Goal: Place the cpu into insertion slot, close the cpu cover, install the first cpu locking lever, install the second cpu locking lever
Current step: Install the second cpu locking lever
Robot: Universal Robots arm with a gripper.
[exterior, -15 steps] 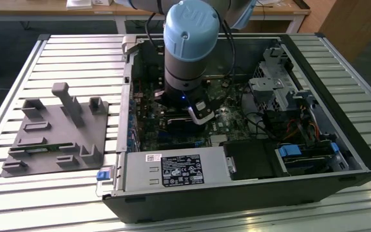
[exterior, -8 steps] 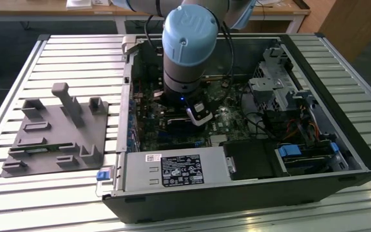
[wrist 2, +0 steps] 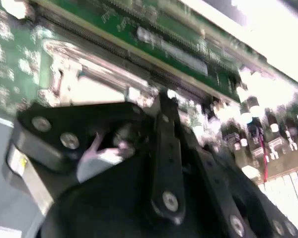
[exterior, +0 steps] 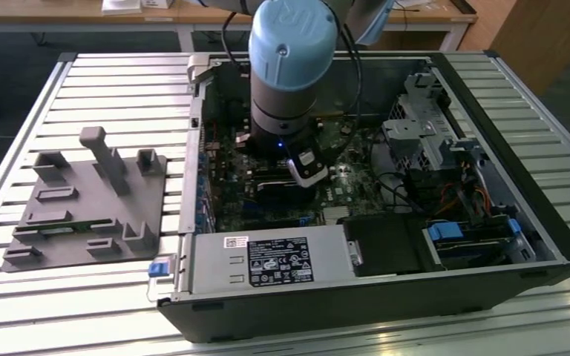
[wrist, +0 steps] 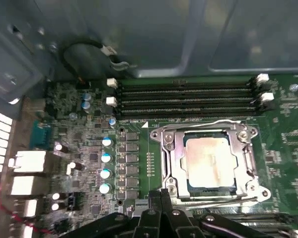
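In the exterior view we see the arm reaching down into an open computer case (exterior: pixel 384 245) that lies on its side on the slatted worktop (exterior: pixel 116 81), its hand (exterior: pixel 308 172) low over the green motherboard (exterior: pixel 265 200) near the middle of the case; a grey fixture plate (exterior: pixel 87 200) rests apart, toward the worktop's edge at the exterior view's left. In the second wrist view the black linkage of the hand (wrist 2: pixel 161 148) hangs just above the board, beside a bright metal frame, and the hand is closed. In the first wrist view the cpu (wrist: pixel 211 158) already sits in the insertion slot (wrist: pixel 188 186), and the cpu cover (wrist: pixel 171 158) appears folded down around it, presumably so that it is pressed flat. Thin wire locking levers (wrist: pixel 208 124) run along the frame's edges, and the memory slots (wrist: pixel 188 99) lie just beyond.
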